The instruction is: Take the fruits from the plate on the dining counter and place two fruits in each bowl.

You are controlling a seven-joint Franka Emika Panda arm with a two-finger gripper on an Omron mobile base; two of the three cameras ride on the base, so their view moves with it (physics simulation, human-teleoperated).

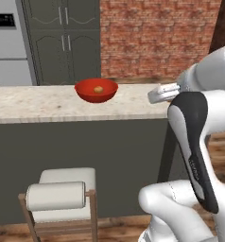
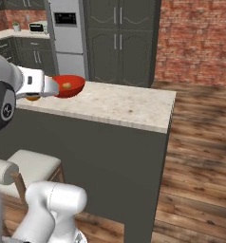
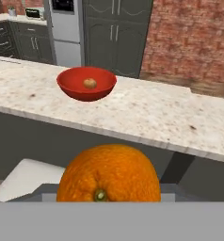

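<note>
The tool point(image 3: 108, 200) seems to pinch an orange point(image 3: 109, 174), though its fingers are hidden. The red bowl point(image 3: 86, 83), holding one tan fruit point(image 3: 89, 83), sits on the counter point(image 3: 147, 110) ahead and slightly left.

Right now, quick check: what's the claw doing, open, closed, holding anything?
Claw: closed on an orange fruit, carried short of the dining counter.

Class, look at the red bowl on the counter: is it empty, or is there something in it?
Not empty. The red bowl holds one small peach-tan fruit, resting near its middle; both base views show the same single fruit inside.
</note>
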